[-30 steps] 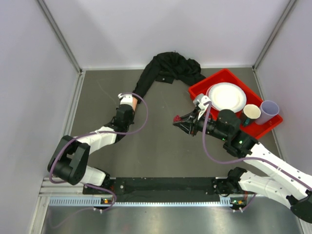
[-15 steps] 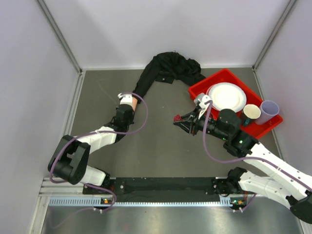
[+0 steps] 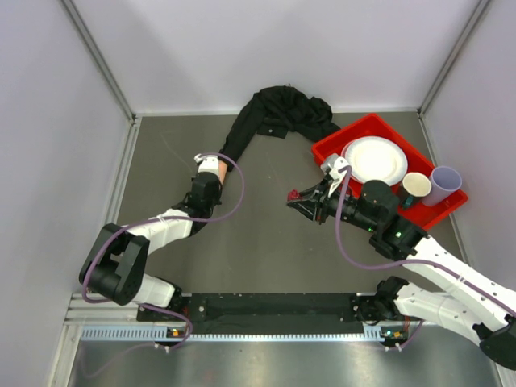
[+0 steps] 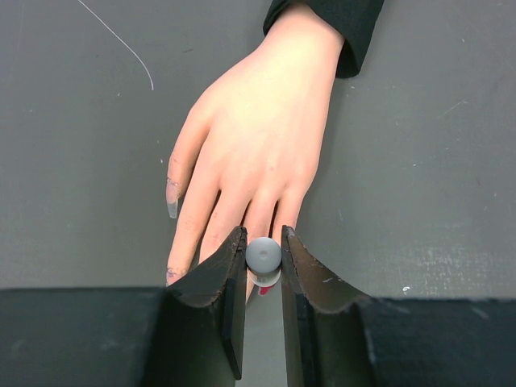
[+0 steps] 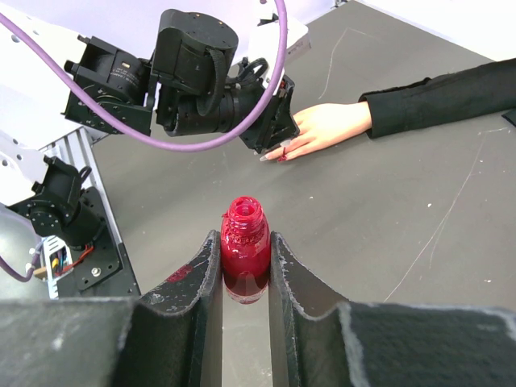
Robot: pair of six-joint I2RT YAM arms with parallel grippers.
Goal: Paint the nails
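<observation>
— The nails (image 4: 172, 208)?
— On the mannequin hand (image 4: 250, 153), flat on the counter (image 4: 419, 161), just below my left jaws, which grip the brush cap (image 4: 264, 255). My right jaws clamp the open bottle (image 5: 244, 242).
— Advice?
— I would stroke slowly, tip on nail only.

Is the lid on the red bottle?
No, open: the red bottle shows a bare neck, gripped by the right pincer.

One mannequin hand (image 4: 250, 161), one polish bottle (image 5: 244, 242) (uncapped), one tray (image 3: 329, 147), one plate (image 3: 375, 160), two cups (image 3: 417, 185) (image 3: 444, 184)
</observation>
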